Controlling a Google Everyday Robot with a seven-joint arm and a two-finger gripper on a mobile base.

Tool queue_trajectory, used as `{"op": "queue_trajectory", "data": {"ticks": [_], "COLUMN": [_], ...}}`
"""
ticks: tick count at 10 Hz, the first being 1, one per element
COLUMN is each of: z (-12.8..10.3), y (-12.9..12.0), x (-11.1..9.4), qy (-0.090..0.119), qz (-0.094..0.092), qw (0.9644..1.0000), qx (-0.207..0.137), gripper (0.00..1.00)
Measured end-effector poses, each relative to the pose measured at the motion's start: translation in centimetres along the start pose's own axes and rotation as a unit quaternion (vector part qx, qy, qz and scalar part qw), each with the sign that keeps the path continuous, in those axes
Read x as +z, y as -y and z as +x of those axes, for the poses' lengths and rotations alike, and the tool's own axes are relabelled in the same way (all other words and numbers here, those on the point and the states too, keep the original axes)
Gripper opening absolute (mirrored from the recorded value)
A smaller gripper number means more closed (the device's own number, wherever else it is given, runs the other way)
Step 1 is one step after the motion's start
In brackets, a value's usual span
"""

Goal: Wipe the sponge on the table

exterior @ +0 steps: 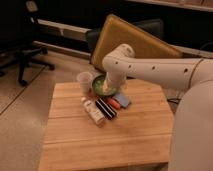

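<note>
The sponge is a small light-blue pad lying flat on the wooden table, just right of a small orange-red object. My white arm comes in from the right and bends down over the back of the table. The gripper hangs at the green bowl, just behind and left of the sponge. The wrist hides much of the gripper.
A clear plastic cup stands left of the bowl. A black bar and a white bottle lie in front of it. A big yellow-tan panel leans behind the table. An office chair stands far left.
</note>
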Motion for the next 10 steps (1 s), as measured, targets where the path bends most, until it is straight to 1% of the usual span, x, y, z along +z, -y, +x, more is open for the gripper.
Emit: {"op": "queue_trajectory", "data": {"ticks": [2, 3, 5, 6, 7, 9, 10], "z": [-0.1, 0.0, 0.2, 0.4, 0.2, -0.7, -1.3], "y": [-0.7, -0.7, -0.3, 0.8, 2.5, 5.2, 7.4], "x": [0.0, 0.2, 2.9, 4.1, 5.3, 6.3, 6.7], "qy": [0.000, -0.001, -0.017, -0.026, -0.032, -0.031, -0.027], "qz": [-0.003, -0.001, 0.026, 0.042, 0.058, 0.072, 0.075], "qw": [1.0000, 1.0000, 0.9991, 0.9981, 0.9966, 0.9951, 0.9950], "qx": [-0.004, -0.007, -0.027, -0.035, -0.048, -0.060, -0.059], "gripper": [0.65, 0.65, 0.65, 0.65, 0.65, 0.65, 0.65]}}
